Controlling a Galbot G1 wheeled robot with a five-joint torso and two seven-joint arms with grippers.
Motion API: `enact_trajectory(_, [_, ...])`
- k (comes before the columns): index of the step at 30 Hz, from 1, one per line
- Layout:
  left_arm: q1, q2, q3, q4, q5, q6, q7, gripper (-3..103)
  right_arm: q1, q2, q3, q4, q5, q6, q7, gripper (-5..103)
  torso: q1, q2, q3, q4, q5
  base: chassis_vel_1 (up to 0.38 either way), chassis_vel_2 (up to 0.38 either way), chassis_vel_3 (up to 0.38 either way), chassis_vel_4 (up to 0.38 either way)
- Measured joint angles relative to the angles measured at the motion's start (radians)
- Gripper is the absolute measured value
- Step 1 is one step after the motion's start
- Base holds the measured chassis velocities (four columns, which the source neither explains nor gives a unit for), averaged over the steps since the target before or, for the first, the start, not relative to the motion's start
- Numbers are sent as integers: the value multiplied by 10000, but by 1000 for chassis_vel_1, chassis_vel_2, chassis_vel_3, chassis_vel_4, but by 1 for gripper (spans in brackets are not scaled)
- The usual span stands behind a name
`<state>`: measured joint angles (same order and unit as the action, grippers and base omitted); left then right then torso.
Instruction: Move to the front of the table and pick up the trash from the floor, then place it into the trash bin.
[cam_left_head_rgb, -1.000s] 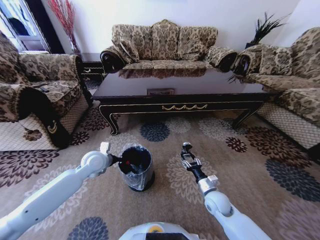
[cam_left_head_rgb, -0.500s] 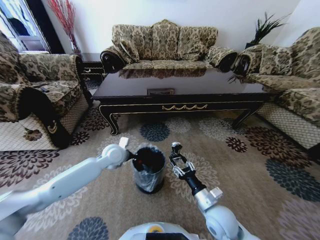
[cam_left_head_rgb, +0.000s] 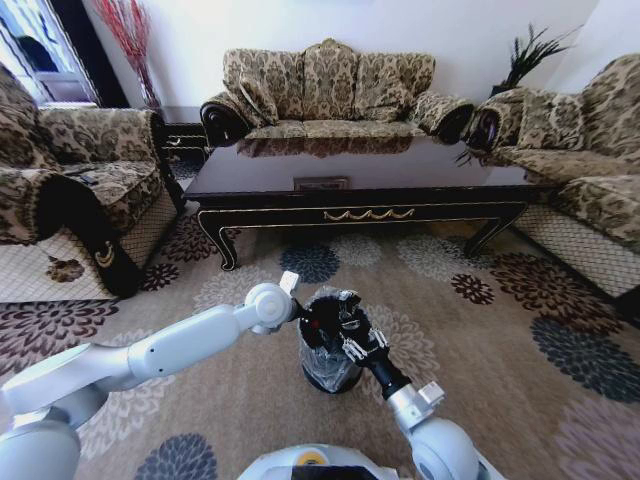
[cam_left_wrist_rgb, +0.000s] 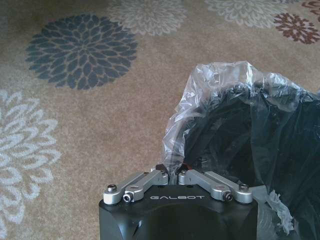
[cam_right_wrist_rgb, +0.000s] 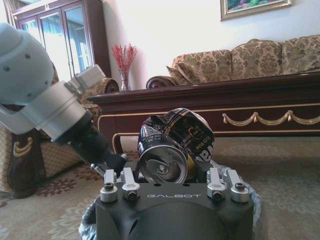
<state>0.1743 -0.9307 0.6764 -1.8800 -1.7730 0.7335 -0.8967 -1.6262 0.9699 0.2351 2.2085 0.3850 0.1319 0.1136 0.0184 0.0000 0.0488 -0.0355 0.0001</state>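
My left gripper (cam_left_wrist_rgb: 172, 172) is shut on the rim of the trash bin (cam_left_wrist_rgb: 260, 130), pinching its shiny liner bag. In the head view the small black bin (cam_left_head_rgb: 325, 370) stands on the carpet in front of the table (cam_left_head_rgb: 360, 185), with the left gripper (cam_left_head_rgb: 303, 312) at its near-left rim. My right gripper (cam_left_head_rgb: 345, 318) hangs right over the bin's mouth. It is shut on the trash (cam_right_wrist_rgb: 175, 150), a crushed dark-and-silver can. The bin's liner (cam_right_wrist_rgb: 89, 220) lies just beneath that gripper (cam_right_wrist_rgb: 172, 172).
A patterned sofa (cam_left_head_rgb: 330, 85) stands behind the table, an armchair (cam_left_head_rgb: 70, 190) to the left and another sofa (cam_left_head_rgb: 590, 170) to the right. A small dark side table (cam_left_head_rgb: 185, 130) fills the back-left corner. Flowered carpet (cam_left_head_rgb: 520, 330) stretches to the bin's right.
My left arm has carried the bin to the right across the carpet. My right gripper with the can has drawn left and now sits over the bin's mouth.
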Motion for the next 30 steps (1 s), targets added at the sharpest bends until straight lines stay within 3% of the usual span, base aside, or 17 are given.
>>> enact_trajectory(3, [96,4,-29,-45,11,-12,-21,4,-11,18,-6,-67,3,-51,113,56,0,0,0,1,1,0,0,0,0])
enact_trajectory(4, [161,26,-39,-80,18,-13,-24,4,-10,22,-8,-93,6,-65,159,61,0,0,0,0,-2,0,0,0,0])
enact_trajectory(6, [191,41,-48,-98,22,-13,-25,4,-8,21,-12,-96,10,-70,170,61,0,-1,0,1,-2,0,0,0,0])
enact_trajectory(9, [247,105,-74,-106,78,-13,-29,4,2,2,-35,-96,16,-90,176,77,0,0,0,1,-1,0,0,0,0])
enact_trajectory(11, [262,114,-76,-105,103,-13,-29,4,5,1,-42,-96,12,-97,177,77,0,0,-1,1,-1,0,0,0,0])
enact_trajectory(12, [310,121,-90,-105,136,-14,-29,4,8,-1,-51,-120,-1,-98,181,88,0,0,0,1,-1,0,0,0,0])
enact_trajectory(17, [471,152,-244,-105,187,-10,-9,4,-7,-38,-56,-105,1,-106,188,99,0,0,0,0,-1,0,0,0,0])
enact_trajectory(27, [1084,549,-993,-91,567,5,70,4,-98,191,238,306,147,-142,334,100,0,0,0,-1,-2,0,0,0,0])
enact_trajectory(30, [1665,886,-1683,-61,864,8,177,4,-183,250,530,434,228,-141,382,100,0,0,-1,1,-2,0,0,0,0])
